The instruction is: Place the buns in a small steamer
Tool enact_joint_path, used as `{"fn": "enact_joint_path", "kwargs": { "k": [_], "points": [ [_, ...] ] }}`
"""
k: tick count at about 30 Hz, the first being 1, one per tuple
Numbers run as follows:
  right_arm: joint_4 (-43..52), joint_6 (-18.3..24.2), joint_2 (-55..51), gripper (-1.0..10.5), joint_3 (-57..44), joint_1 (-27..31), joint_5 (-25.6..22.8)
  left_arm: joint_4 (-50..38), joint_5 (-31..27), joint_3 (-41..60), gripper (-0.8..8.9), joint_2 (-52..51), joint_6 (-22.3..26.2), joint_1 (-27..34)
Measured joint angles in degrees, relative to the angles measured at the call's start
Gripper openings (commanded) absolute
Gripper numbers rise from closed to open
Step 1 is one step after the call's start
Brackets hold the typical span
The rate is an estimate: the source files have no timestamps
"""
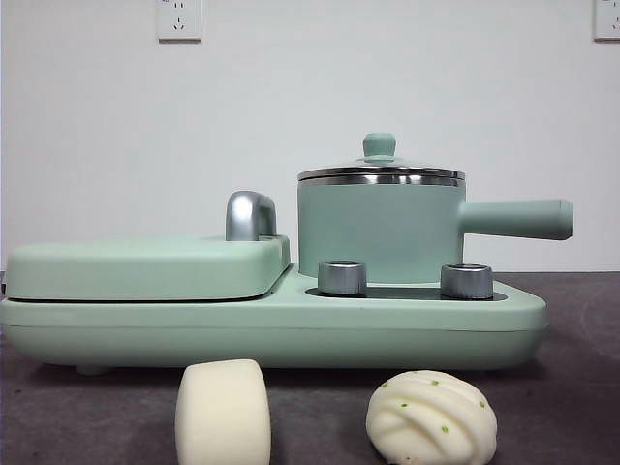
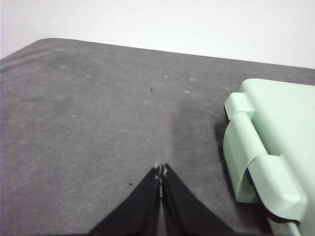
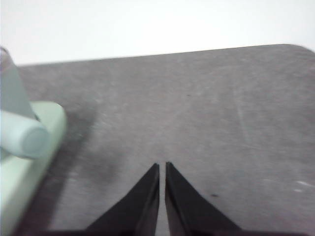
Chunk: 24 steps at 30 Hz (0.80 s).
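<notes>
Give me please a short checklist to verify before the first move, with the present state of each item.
1. Steamer open for loading: not ok, the glass lid is on.
2. Both buns on the table: ok, plain bun and pleated bun lie in front of the cooker.
3. Buns apart from each other: ok.
4. Left pincer free: ok, shut, holding nothing.
5. Right pincer free: ok, nearly shut, holding nothing.
6. Steamer inside empty: cannot tell.

Glass lid (image 1: 380, 170) atop steamer (image 1: 378, 232).
</notes>
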State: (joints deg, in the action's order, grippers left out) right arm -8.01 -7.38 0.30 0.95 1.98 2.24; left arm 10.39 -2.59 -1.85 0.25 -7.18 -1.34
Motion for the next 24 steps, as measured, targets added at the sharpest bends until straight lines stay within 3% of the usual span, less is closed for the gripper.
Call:
{"fn": "enact_joint_path", "kwargs": {
  "k": [6,18,24],
  "points": [
    [0.74,-4.96,0.02,0.1,0.07,-0.44,8.11,-0.07,5.49,0.0,0.08,0.13,-4.55,-0.57],
    [-11.96,-11.15,4.52,0.1,13.57,-4.46,8.35,1.03,8.94,-6.51,0.08,5.99,-12.39,-7.15],
    [-17.14,-12.68,9.11,0.1,23.26,-5.44,12.2,2.82,11.34,-14.43,0.08,13.86,-13.22,-10.23]
  ]
}}
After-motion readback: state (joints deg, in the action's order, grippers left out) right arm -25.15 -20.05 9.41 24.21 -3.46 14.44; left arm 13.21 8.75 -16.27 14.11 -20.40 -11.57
